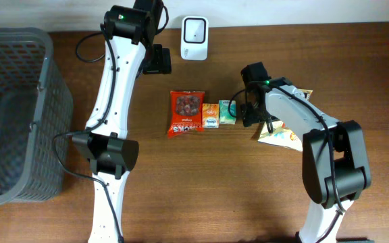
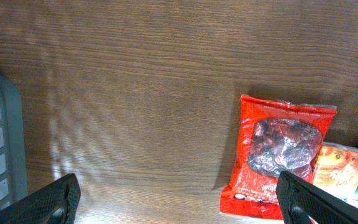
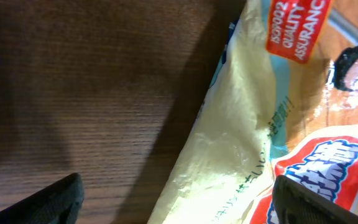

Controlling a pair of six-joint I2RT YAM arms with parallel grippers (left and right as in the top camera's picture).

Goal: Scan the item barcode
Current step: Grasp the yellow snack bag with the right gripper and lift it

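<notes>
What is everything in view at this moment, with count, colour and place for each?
basket: one, grey mesh, left end of the table
barcode scanner: one, white, far edge, centre
red snack bag: one, red with a clear window, table centre
orange packet: one, orange, just right of the red snack bag
green packet: one, green, just right of the orange packet
snack bag: one, pale yellow and orange-white, lying under the right arm
table: one, brown wood
left gripper: one, black, open, over bare wood left of the red snack bag
right gripper: one, black, open, over the edge of the snack bag
</notes>
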